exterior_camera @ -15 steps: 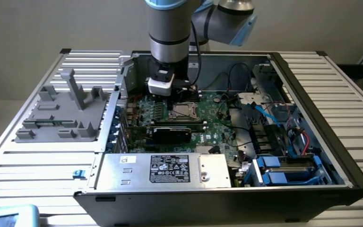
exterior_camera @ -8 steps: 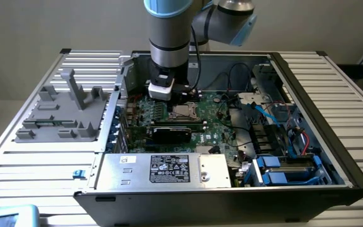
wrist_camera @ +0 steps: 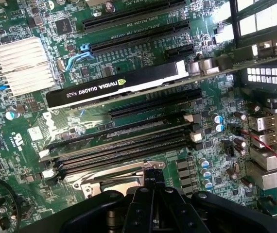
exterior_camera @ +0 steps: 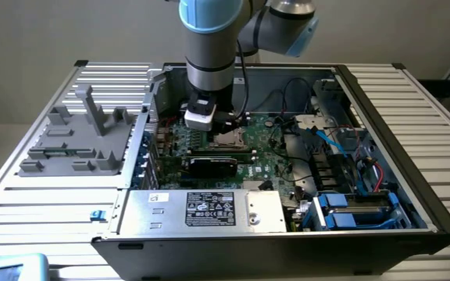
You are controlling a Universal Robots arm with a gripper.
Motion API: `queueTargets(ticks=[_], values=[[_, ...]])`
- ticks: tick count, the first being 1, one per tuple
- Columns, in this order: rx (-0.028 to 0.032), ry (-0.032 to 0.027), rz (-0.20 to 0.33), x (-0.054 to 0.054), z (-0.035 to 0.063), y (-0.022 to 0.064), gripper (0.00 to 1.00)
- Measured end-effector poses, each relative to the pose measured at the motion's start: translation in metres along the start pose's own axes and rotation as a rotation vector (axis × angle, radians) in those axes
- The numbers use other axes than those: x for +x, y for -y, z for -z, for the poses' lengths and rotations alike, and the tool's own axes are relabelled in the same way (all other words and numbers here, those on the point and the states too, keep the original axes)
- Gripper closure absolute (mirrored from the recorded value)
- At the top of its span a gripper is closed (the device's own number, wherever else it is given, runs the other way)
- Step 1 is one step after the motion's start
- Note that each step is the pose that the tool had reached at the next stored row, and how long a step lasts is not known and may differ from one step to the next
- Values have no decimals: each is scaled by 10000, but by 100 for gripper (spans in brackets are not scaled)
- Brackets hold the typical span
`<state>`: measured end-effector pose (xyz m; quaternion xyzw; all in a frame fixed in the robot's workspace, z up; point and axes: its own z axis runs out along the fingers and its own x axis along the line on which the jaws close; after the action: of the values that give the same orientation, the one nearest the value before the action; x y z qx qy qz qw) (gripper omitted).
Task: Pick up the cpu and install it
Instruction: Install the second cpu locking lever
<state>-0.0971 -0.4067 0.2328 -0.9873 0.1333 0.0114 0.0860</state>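
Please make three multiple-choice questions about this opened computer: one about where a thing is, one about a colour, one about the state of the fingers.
1. Where does the gripper hang?
A. over the grey tray
B. over the socket on the motherboard
C. over the power supply

2. What colour is the graphics card?
A. black
B. red
C. white

3. How do the fingers stand?
A. wide open
C. shut
B. half open

Answers:
1 B: the gripper is low inside the case, above the metal socket frame.
2 A: its black edge carries the white printed name.
3 C: in the wrist view they are pressed together.
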Motion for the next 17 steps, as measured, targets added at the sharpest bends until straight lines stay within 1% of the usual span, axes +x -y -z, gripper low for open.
queueTargets(ticks=[3,7,9,13,15,16,17], values=[[55,23,-2,4,-34,-25,89],[59,31,-4,1,-41,-50,89],[76,36,-2,-6,-44,-67,89],[87,46,-3,-21,-47,-88,89],[132,57,-4,-28,-51,-96,89],[170,68,-5,-34,-55,-100,89],[229,84,-3,-37,-57,-105,89]])
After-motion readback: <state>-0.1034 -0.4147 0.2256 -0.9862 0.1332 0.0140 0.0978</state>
